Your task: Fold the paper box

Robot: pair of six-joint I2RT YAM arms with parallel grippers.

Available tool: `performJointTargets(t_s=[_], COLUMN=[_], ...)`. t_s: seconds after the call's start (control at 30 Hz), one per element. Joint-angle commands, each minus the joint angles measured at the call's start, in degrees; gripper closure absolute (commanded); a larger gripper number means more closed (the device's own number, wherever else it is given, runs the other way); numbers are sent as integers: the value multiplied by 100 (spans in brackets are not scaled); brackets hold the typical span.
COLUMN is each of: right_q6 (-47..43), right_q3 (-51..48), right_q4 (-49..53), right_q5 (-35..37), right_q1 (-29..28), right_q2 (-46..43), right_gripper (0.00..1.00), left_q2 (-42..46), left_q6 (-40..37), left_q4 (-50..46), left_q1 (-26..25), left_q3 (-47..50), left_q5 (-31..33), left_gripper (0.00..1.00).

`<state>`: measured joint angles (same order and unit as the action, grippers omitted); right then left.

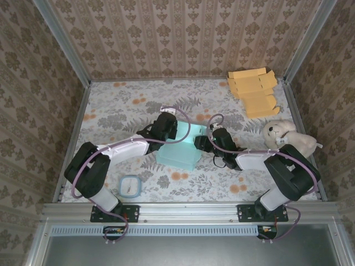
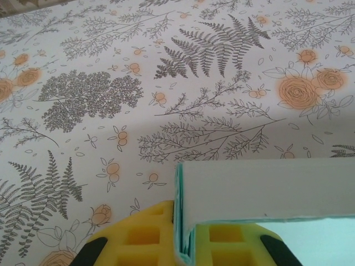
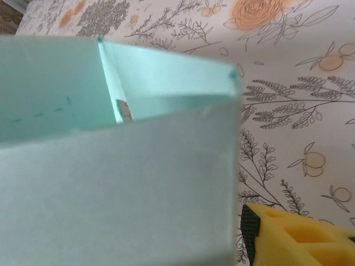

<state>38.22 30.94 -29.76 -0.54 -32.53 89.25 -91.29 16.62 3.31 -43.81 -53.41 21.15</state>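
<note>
Light is bright, soft and even, casting only faint shadows on the counter (image 2: 83, 144). In the right wrist view the near paper box (image 3: 111, 194) wall is blurred.

On the floral tablecloth (image 1: 111, 111) you see: at the far right corner, a flat orange cardboard blank (image 1: 252, 88); nearer you along the right edge, a cream plush toy (image 1: 288, 137); at front left, a small square blue-rimmed lid (image 1: 130, 185). Damask wallpaper (image 1: 183, 33) covers the surrounding walls.
</note>
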Motion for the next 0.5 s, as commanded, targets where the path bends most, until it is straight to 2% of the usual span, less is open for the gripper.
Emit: performJointTargets(t_s=[0.0,0.2,0.47], right_q6=[168,58,-213], right_q3=[136,-173,-761], right_q4=[-342,-258,270], right_q5=[-105,81,301], right_q1=[-91,-95,-95], right_q2=[285,-128,-1375], right_gripper=[38,39,37], left_q2=[-54,-163,-390], left_q6=[278,217,225], left_q4=[130,-7,-121], left_q1=[10,160,503], left_q3=[-84,-72,-78], left_q5=[-372,-214,-680], left_gripper=[100,100,100])
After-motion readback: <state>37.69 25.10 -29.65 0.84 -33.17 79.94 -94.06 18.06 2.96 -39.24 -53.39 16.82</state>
